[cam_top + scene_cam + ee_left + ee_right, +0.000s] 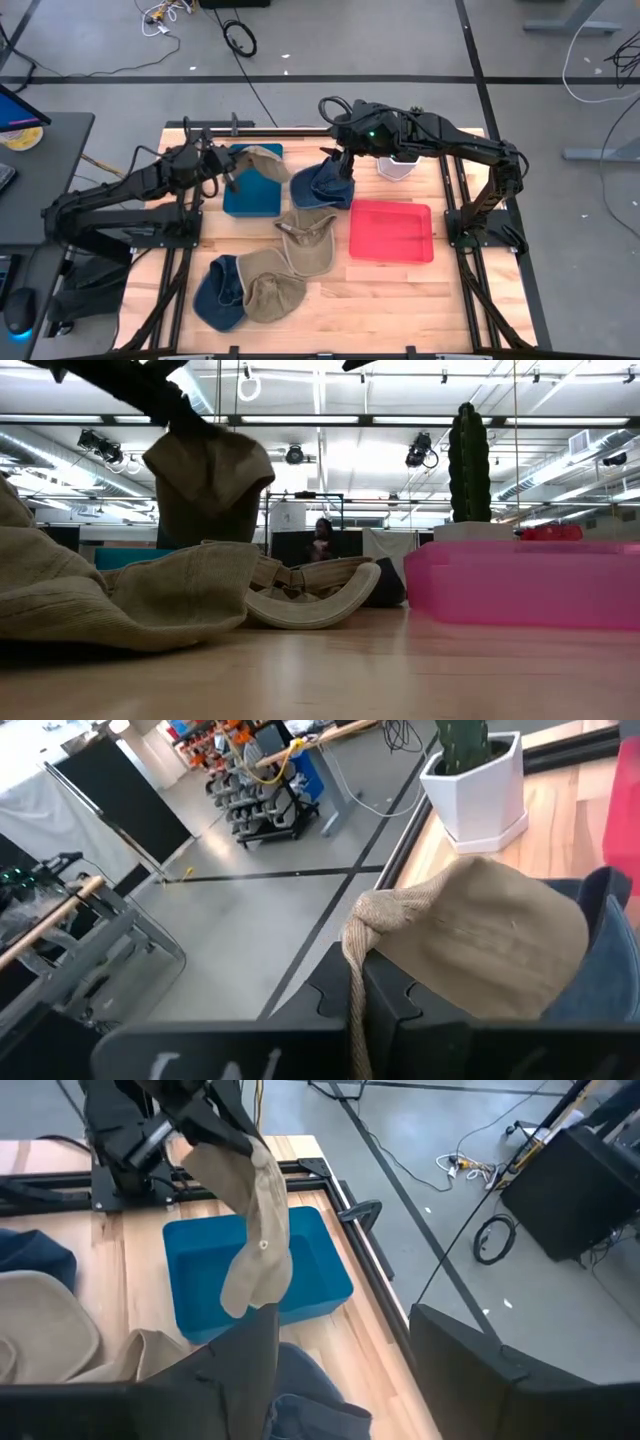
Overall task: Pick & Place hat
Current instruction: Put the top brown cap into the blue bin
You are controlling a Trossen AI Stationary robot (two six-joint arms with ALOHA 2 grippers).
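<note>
My left gripper (230,176) is shut on a tan hat (262,160) and hangs it over the blue tray (250,192). In the low view that hat (210,478) dangles clear of the table. My right gripper (341,168) is open, with its fingers standing over a blue hat (322,186) that lies on the wood right of the blue tray. This blue hat (305,1405) shows between the fingers in the right wrist view. A red tray (391,232) sits near the table's right side. My left gripper pinches the tan hat between its two fingers at a bunched edge (378,918), where a strap (353,1010) comes off. The hat is lifted clear and hangs slack below the fingers over the blue tray (255,1285). My right gripper: its fingers do not touch the blue hat.
Two tan hats (306,240) (270,294) and another blue hat (218,290) lie toward the near edge. A cactus in a white pot (396,166) stands at the far edge beside my right arm. Bare wood shows near the red tray (520,585).
</note>
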